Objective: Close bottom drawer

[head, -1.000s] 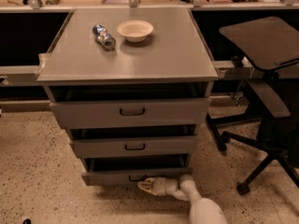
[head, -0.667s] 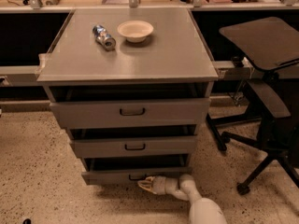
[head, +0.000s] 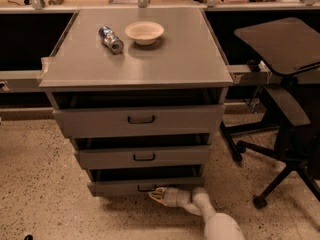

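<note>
We see the cream-white gripper (head: 160, 195) just in front of the plain grey bottom drawer (head: 115, 186), beside its dark handle (head: 146, 188). Above it the other drawers (head: 100, 121) are the same grey. Higher up sit a cream bowl (head: 144, 32) and a silvery-blue can (head: 111, 39). Beneath it the floor (head: 45, 184) is beige with dark speckles. To its right stands a black chair (head: 290, 104).

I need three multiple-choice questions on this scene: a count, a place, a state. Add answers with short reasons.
1. How many drawer fronts does the cabinet show? A. one B. two C. three
2. Where is the gripper? A. at the bottom drawer's front B. on the cabinet top C. out of view
3. The can is: A. upright B. lying on its side C. held by the gripper
Answers: C, three handled fronts; A, it is low, by that drawer's front; B, its side rests on the top.
</note>
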Tool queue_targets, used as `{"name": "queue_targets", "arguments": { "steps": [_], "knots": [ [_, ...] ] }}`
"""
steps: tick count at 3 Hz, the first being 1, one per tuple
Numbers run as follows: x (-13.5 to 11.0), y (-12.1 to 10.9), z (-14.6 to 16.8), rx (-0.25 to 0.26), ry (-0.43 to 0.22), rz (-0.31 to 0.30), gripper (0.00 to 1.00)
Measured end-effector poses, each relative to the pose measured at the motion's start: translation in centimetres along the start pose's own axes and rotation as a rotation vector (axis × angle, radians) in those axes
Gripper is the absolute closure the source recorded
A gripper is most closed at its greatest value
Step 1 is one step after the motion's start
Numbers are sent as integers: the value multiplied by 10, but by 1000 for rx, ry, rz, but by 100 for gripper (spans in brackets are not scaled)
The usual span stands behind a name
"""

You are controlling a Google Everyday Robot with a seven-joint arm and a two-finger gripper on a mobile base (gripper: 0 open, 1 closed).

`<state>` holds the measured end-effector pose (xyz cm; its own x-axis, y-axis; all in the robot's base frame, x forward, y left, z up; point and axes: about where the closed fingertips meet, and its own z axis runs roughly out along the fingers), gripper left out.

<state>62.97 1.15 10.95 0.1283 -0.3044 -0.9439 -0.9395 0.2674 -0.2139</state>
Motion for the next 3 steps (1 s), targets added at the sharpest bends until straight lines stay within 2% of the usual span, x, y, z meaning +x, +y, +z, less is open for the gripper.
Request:
{"name": "queue_targets", "arguments": {
  "steps": [3],
  "knots": [
    [0,0,-1,9,4,1,27]
  ]
}}
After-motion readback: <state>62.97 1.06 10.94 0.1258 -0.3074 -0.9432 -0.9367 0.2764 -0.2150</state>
